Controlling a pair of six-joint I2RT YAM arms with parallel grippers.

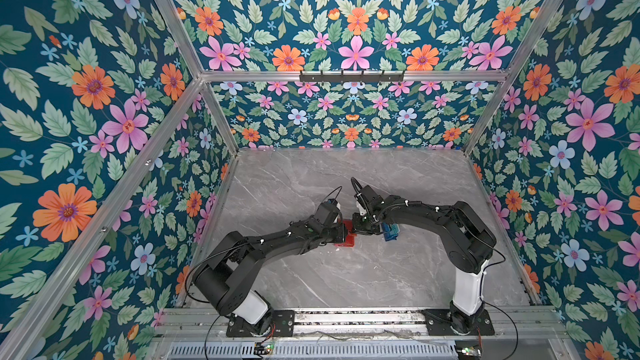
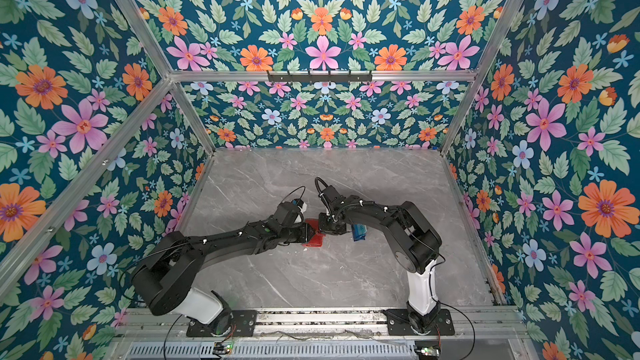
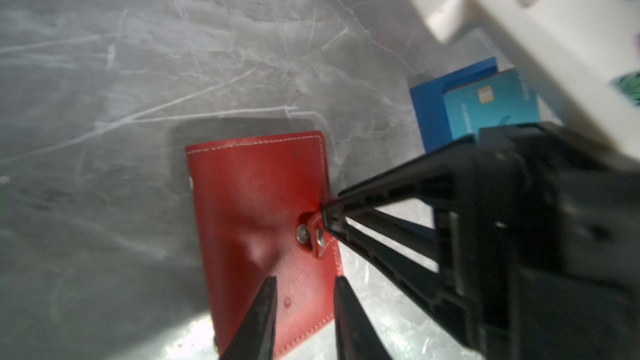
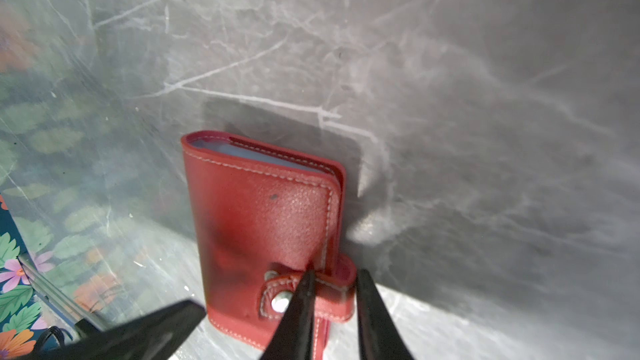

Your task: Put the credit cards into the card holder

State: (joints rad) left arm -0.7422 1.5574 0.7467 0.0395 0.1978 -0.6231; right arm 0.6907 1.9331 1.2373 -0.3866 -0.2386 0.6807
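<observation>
On the tabletop (image 3: 138,64), the right gripper (image 3: 325,219) pinched the card holder's (image 3: 252,195) unsnapped tab (image 3: 320,235), left gripper (image 3: 305,280) spread above; folding it open seemed next

Wallet (image 1: 347,240) largely hidden under the arms in both top views; tray (image 1: 390,232) half behind the right arm; card (image 3: 491,109), lower edge covered by the blurred right gripper (image 3: 325,219).
</observation>
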